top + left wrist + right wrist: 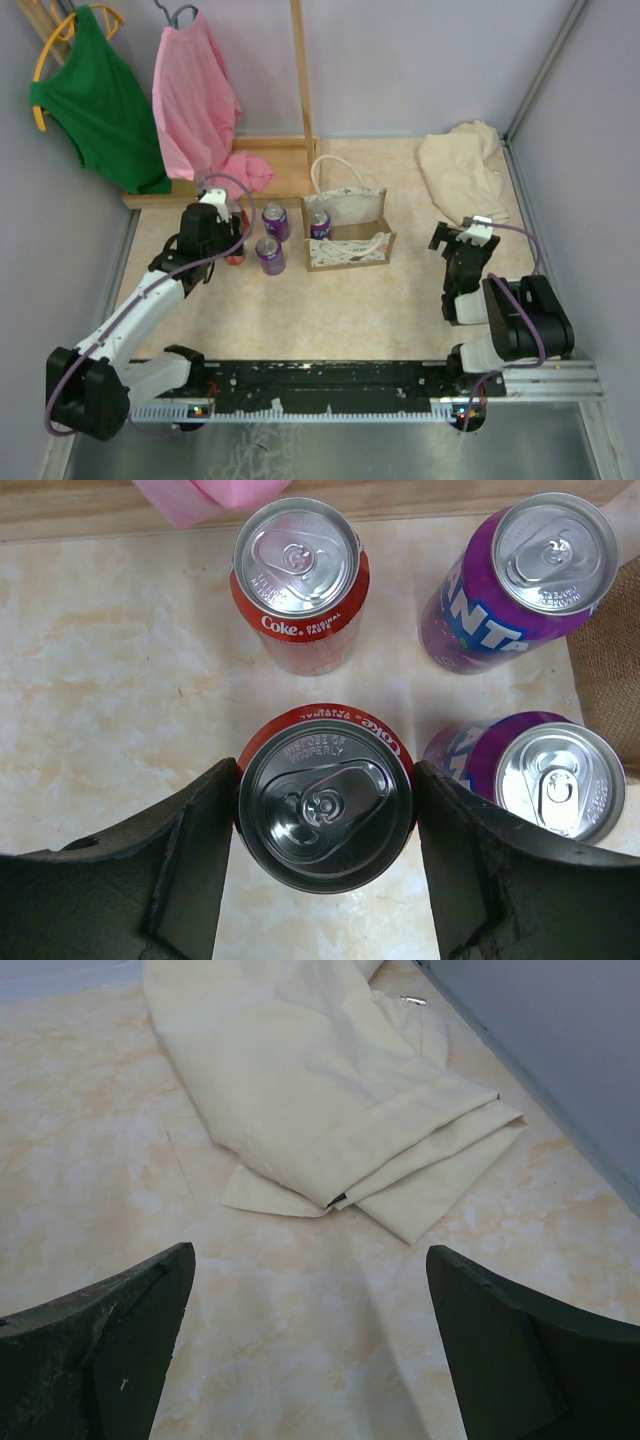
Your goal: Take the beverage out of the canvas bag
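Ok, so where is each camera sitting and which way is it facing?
Top external: fixed above and behind the robot, looking down at left arm, right arm and the speckled beige canvas bag.
Left wrist: on the left arm, facing straight down; left pincer closed on a red Coke can.
Right wrist: on the right arm, angled down at the folded cream cloth; right pincer open.
Shared: the top view also shows that can and that cloth.
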Motion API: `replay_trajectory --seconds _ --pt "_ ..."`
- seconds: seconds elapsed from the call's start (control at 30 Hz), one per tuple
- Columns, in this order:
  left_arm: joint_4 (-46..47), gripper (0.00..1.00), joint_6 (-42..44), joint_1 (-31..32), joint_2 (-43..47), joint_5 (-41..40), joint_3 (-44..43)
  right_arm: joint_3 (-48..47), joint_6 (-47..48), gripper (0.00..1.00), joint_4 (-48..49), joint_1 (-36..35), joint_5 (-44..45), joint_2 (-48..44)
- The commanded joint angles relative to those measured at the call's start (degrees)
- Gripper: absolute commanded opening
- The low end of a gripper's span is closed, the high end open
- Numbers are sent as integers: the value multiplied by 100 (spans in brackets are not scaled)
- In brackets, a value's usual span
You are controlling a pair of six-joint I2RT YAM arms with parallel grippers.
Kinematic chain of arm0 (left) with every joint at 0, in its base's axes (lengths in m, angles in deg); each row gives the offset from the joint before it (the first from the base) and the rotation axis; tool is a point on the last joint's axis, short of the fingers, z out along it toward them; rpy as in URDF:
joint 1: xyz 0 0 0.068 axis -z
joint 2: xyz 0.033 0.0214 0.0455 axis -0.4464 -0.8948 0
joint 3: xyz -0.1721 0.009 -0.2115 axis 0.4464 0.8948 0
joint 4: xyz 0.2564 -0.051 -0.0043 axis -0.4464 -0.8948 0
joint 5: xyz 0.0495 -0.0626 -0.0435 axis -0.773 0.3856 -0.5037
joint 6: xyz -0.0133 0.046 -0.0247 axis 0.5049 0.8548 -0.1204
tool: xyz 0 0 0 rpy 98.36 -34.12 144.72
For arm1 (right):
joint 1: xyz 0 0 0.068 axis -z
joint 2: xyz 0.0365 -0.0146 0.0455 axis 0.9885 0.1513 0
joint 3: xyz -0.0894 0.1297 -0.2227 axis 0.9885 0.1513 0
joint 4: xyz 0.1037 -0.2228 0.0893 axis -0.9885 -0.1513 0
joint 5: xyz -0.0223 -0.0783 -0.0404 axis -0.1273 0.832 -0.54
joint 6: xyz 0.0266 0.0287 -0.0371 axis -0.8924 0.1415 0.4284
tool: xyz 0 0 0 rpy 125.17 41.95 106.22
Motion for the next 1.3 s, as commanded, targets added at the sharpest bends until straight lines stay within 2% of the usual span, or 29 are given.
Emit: replay_trajectory --seconds 0.0,0.73,0.97,1.07,1.27 --pt "1075 0 -182 -102 -88 162 25 -78 64 99 244 -52 100 10" --pt "1467 1 -409 -189 -645 -38 332 -78 65 99 243 -52 100 10" --pt "1465 13 -441 -184 -764 -114 357 -81 65 99 246 -51 100 14" --pt "1506 24 -477 -184 -803 -91 374 -78 62 99 242 -56 100 10" --pt "1344 98 -539 -184 -842 -60 245 -78 62 99 242 -52 100 10"
